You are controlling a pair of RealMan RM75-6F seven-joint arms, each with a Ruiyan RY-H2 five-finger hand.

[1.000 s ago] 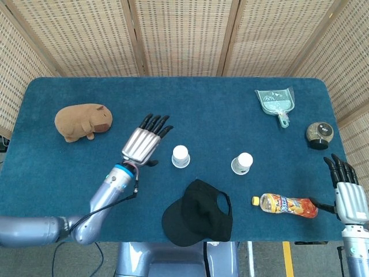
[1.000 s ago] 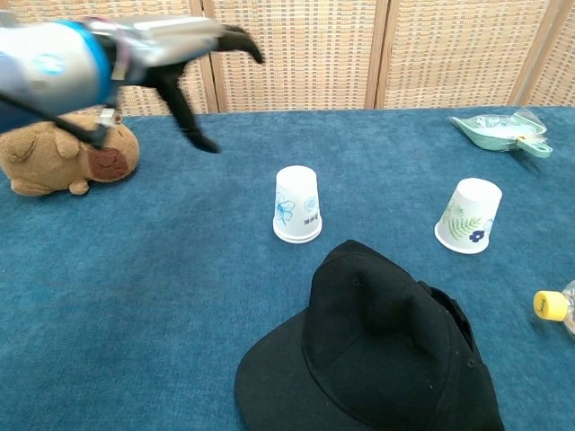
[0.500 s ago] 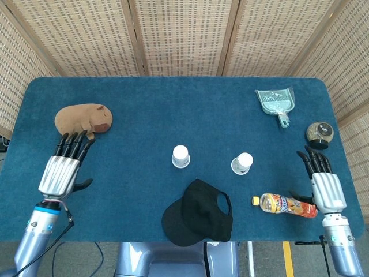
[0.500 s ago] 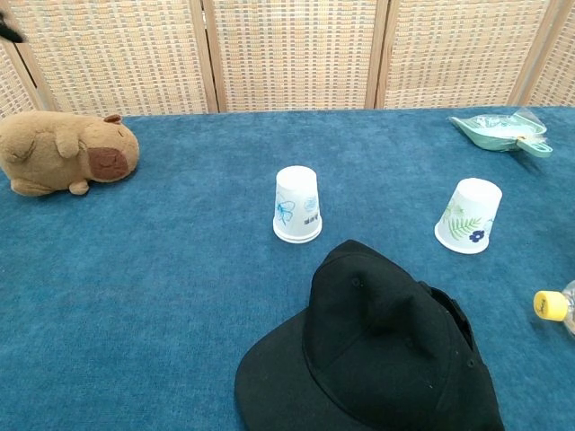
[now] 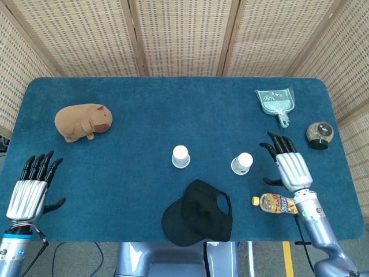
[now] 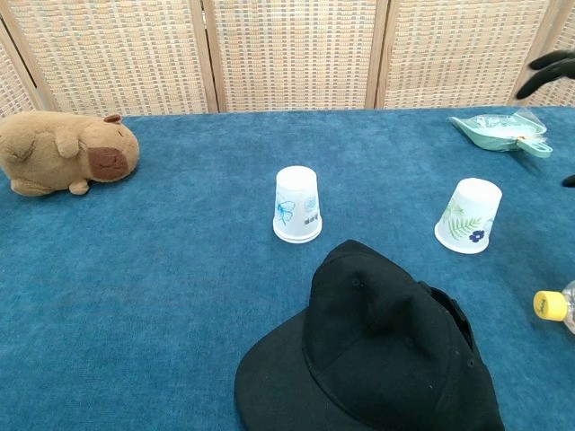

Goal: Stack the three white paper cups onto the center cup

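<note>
Blue tabletop (image 5: 173,115) w/ wicker screens behind: only 2 white paper cups visible, both upside down, axes vertical, wide rims on the cloth. Center cup (image 5: 180,156) has blue print; right cup (image 5: 242,163), w/ green leaf print, sits just left of right hand (image 5: 288,167). Both hands empty, fingers spread wide; left hand (image 5: 31,187) at near-left edge.

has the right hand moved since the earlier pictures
Yes. In the head view the right hand has moved left, from the table edge toward the leaf-printed white paper cup.
</note>
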